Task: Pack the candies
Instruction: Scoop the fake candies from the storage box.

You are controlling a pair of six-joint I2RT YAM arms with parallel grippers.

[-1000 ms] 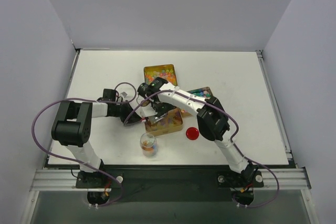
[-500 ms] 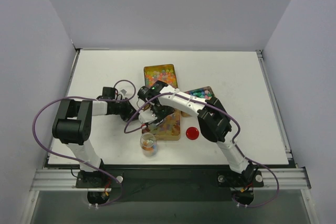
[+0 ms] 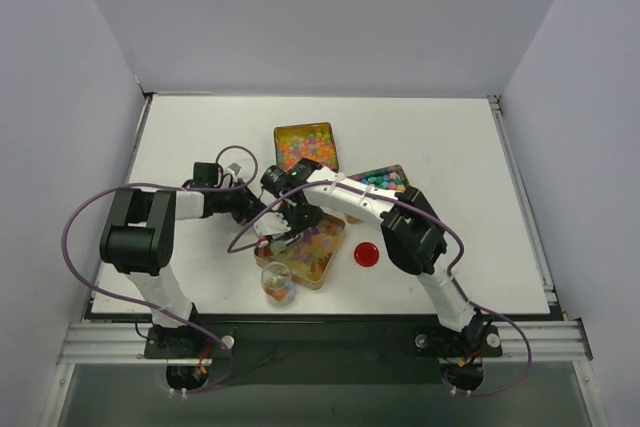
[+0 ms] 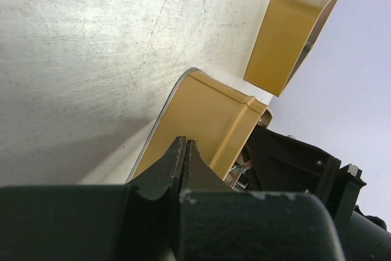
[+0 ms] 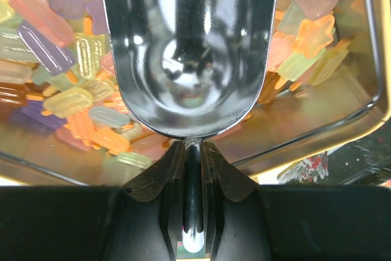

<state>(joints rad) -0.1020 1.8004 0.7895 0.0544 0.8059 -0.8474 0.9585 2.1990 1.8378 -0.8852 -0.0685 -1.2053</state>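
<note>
Candies (image 5: 73, 99) in pastel orange, yellow, pink and purple fill a gold tin (image 4: 214, 120) at mid-table, where the right gripper (image 5: 193, 148) clamps the handle of a metal scoop (image 5: 189, 47) whose bowl lies over the sweets. Left gripper (image 4: 185, 148), jaws pressed together, sits against the tin's outer wall; whether it pinches the rim cannot be told. More candies show in a small jar (image 3: 278, 282) just beside the tin's near corner, with a red lid (image 3: 367, 254) on the tin's right.

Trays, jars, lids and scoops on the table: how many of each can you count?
Trays: 3 (far tray, right tray, near tray)
Jar: 1
Red lid: 1
Scoop: 1
Total: 6
</note>
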